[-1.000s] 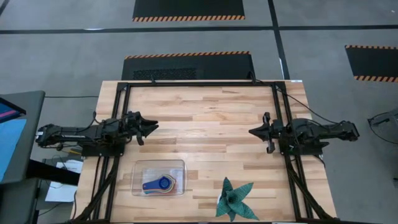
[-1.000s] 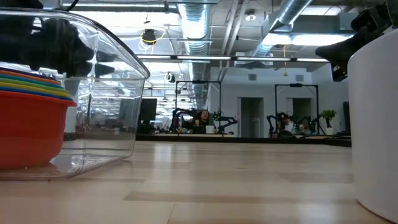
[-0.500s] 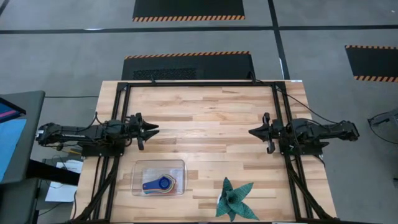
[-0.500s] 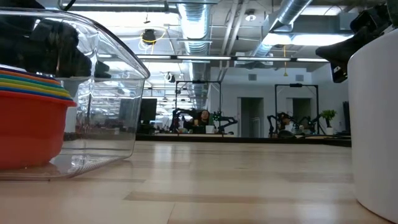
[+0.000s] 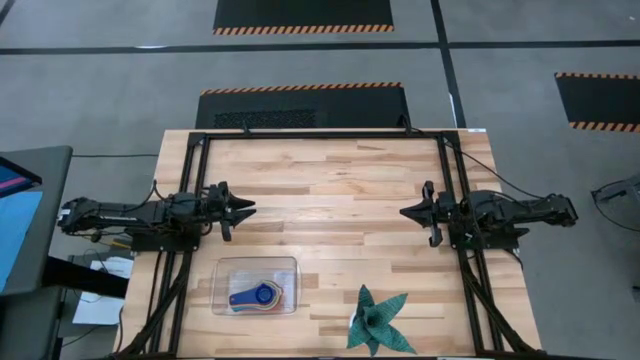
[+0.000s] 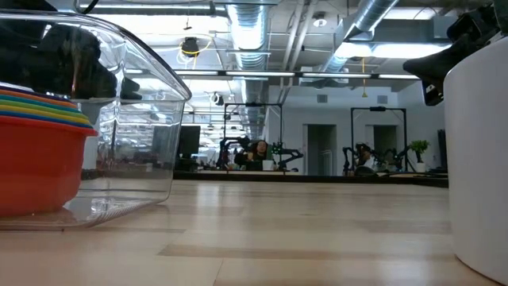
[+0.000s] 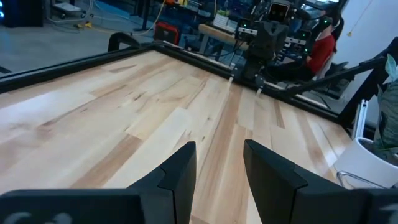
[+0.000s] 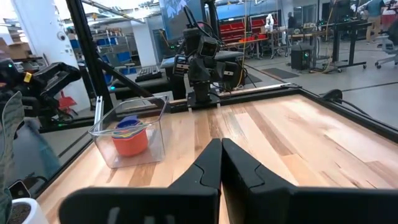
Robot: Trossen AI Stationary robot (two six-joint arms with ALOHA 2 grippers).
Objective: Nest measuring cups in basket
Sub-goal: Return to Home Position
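Observation:
The measuring cups (image 5: pixel 256 295) sit nested inside the clear basket (image 5: pixel 228 270) near the table's near left; the dark blue cup is on top, the red one at the bottom (image 6: pixel 36 167). They also show in the right wrist view (image 8: pixel 129 138). My left gripper (image 5: pixel 248 207) is open and empty over the table's left side, beyond the basket's far edge. My right gripper (image 5: pixel 404 212) is shut and empty at the table's right side.
A dark green spiky star-shaped plant (image 5: pixel 377 320) in a white pot (image 6: pixel 480 159) stands near the table's near edge, right of the basket. Bare wood lies between the two grippers. A person in red (image 7: pixel 320 46) sits beyond the table.
My left arm has dipped and turned a little in the first half second, then held still. The cups and the basket have stayed in place.

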